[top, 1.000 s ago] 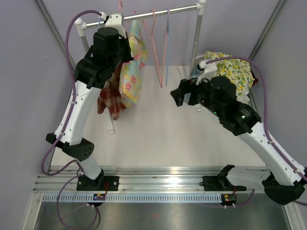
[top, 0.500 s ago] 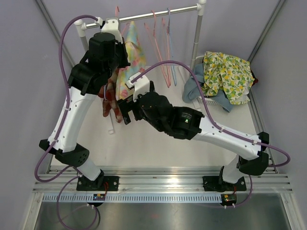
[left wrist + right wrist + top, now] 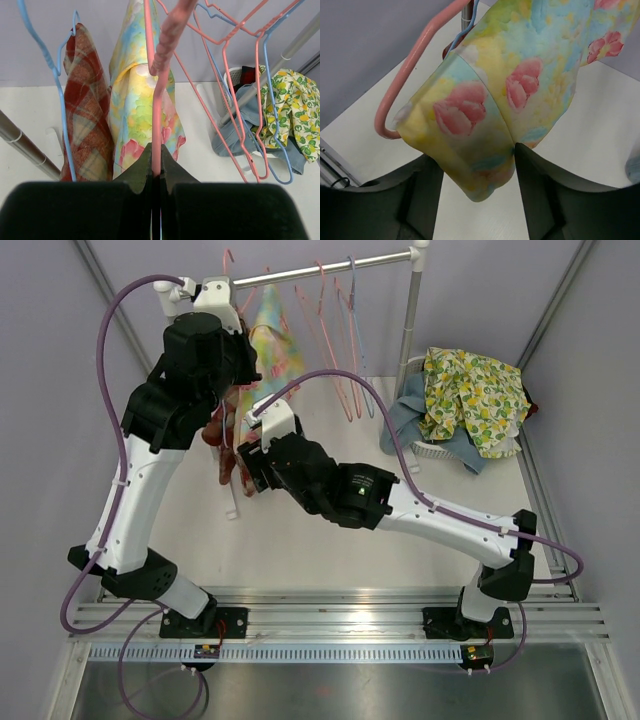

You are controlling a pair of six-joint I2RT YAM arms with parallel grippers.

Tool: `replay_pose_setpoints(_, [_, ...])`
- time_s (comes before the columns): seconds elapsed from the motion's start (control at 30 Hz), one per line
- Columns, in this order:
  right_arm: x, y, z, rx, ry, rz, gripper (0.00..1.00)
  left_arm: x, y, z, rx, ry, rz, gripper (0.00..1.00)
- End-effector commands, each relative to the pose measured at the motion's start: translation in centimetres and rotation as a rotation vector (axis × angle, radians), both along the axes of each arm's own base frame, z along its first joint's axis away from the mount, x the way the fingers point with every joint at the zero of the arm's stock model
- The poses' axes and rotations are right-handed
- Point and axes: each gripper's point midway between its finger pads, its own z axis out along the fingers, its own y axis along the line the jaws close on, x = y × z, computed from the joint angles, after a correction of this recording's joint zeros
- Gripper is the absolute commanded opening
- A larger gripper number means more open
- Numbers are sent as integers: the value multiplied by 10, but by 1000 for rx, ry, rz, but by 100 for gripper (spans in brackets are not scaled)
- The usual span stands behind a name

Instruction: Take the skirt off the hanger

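Note:
The skirt is floral, yellow and blue with pink flowers, and hangs on a pink hanger from the rail. My left gripper is shut on the hanger's pink wire below the hook. The right wrist view shows the skirt's lower corner hanging between the spread fingers of my right gripper, which is open and not pinching it. The pink hanger's curved end shows at the left there. In the top view my right gripper sits below the skirt.
A red plaid garment hangs on a blue hanger left of the skirt. Several bare pink and blue hangers hang to the right. A basket with lemon-print cloth stands at the right by the rack's post.
My right arm has swung from beside the basket across to the left, bringing its open fingers round the skirt's lower corner. My left arm, holding the hanger, has shifted slightly left.

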Motion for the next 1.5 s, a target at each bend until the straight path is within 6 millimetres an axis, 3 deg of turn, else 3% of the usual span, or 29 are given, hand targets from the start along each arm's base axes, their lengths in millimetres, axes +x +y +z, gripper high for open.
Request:
replay_pose_setpoints(0.0, [6,6,21,68,-40,-35,60,-10,6,46,-82,-145,2,0])
replay_pose_setpoints(0.07, [9,5,25,82,-51,-49,44,-11,7,45,-82,-143,3,0])
replay_pose_setpoints(0.1, [9,5,24,80,-55,-49,27,-12,7,46,-81,-145,3,0])
replay_pose_setpoints(0.13, [10,3,27,84,-60,-53,17,-14,9,48,-82,-152,3,0])
replay_pose_setpoints(0.2, [10,1,29,85,-63,-61,2,-15,11,47,-76,-152,10,0])
replay_pose_setpoints(0.37, [8,-19,29,72,-49,-93,0,-11,18,40,-25,-142,42,0])
replay_pose_setpoints(0.4, [7,-29,19,38,-42,-120,0,-10,19,38,-17,-139,49,0])
replay_pose_setpoints(0.43, [4,-47,30,72,-41,-141,0,-9,22,36,-4,-135,63,0])
replay_pose_setpoints(0.53, [-3,-103,27,88,-36,-233,0,-7,26,32,21,-128,78,0])
replay_pose_setpoints(0.6, [-6,-141,9,42,-35,-313,0,-5,28,29,34,-123,85,0])
replay_pose_setpoints(0.63, [-13,-172,23,103,-36,-345,0,-4,29,26,44,-117,90,0])
replay_pose_setpoints(0.7, [-18,-216,8,27,-41,-426,0,-2,31,22,54,-110,101,0])
replay_pose_setpoints(0.8, [-34,-292,16,74,-43,-532,0,1,32,15,68,-97,114,0])
replay_pose_setpoints(0.9, [-46,-343,21,108,-40,-598,0,3,33,13,71,-92,121,0])
replay_pose_setpoints(0.97, [-51,-364,27,135,-49,-619,0,3,33,11,68,-89,122,0])
replay_pose_setpoints(1.1, [-49,-371,42,123,-95,-634,0,4,29,9,59,-78,112,0])
replay_pose_setpoints(1.23, [-37,-349,80,146,-190,-632,0,1,28,9,47,-74,102,0])
replay_pose_setpoints(1.27, [-32,-344,85,25,-246,-618,0,0,26,3,51,-62,91,0])
replay_pose_setpoints(1.37, [-15,-327,105,-62,-329,-636,0,-10,22,1,25,-64,63,0])
replay_pose_setpoints(1.4, [-7,-319,100,-120,-331,-581,0,-10,18,-12,32,-38,52,0])
replay_pose_setpoints(1.43, [12,-346,98,-155,-305,-677,0,-12,17,-15,31,-34,48,0])
replay_pose_setpoints(1.47, [24,-349,105,-111,-279,-696,0,-19,19,-11,16,-50,40,0])
